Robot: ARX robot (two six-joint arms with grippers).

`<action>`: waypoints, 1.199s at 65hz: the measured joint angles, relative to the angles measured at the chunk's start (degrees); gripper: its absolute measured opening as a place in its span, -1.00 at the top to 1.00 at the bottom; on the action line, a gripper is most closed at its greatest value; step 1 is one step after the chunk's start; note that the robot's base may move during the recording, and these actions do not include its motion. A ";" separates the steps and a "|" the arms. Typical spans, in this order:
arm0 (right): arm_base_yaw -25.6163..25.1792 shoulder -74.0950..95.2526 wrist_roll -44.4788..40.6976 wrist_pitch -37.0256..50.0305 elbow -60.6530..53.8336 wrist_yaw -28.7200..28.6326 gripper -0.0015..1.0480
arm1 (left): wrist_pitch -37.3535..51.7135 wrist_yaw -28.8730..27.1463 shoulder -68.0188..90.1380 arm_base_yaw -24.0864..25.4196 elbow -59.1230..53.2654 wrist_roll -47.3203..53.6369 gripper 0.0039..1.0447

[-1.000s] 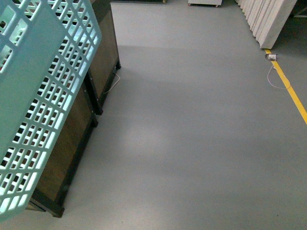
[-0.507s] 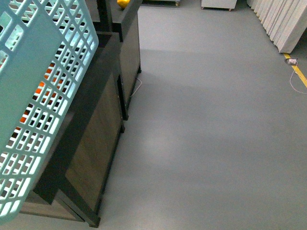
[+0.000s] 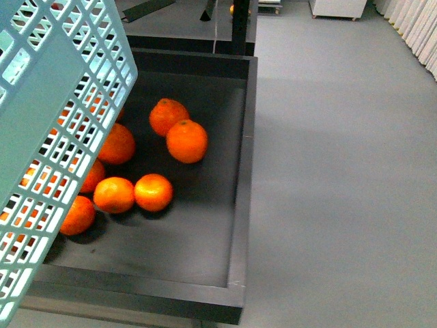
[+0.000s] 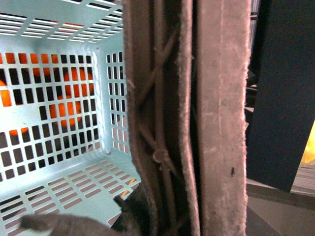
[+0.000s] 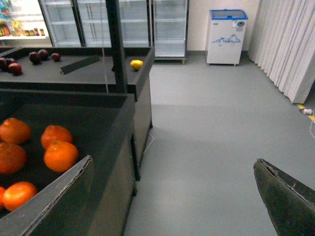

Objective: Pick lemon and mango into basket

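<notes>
Front view: basket (image 3: 48,137) tilted | left gripper (image 4: 170,147) clamped on it | right gripper (image 5: 173,164) spread wide, empty | lemon (image 5: 136,64) on far stand (image 5: 93,71)

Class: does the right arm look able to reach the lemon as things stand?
Probably not yet: the lemon lies on the next bin, past the orange tray, well ahead of the open right gripper.

The basket (image 3: 48,137) is light turquoise, its walls a regular grid of small rectangular slots with orange showing through them. The round fruits (image 3: 186,141) are bright orange against a matte black bin (image 3: 244,171). The floor (image 3: 341,171) is plain pale grey. The lemon (image 5: 136,64) is bright yellow, the small fruits (image 5: 34,56) dark red, the chest freezer (image 5: 227,37) white with a blue lid, the curtains (image 5: 285,44) white
</notes>
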 joint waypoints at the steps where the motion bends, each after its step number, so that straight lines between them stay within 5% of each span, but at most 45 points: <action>1: 0.00 -0.02 0.00 0.00 0.00 0.07 -0.83 | 0.00 -0.02 0.00 0.00 0.00 0.00 0.72; 78: 0.00 0.00 0.00 0.00 0.00 0.07 -0.83 | 0.00 -0.02 0.00 0.00 0.07 0.09 0.72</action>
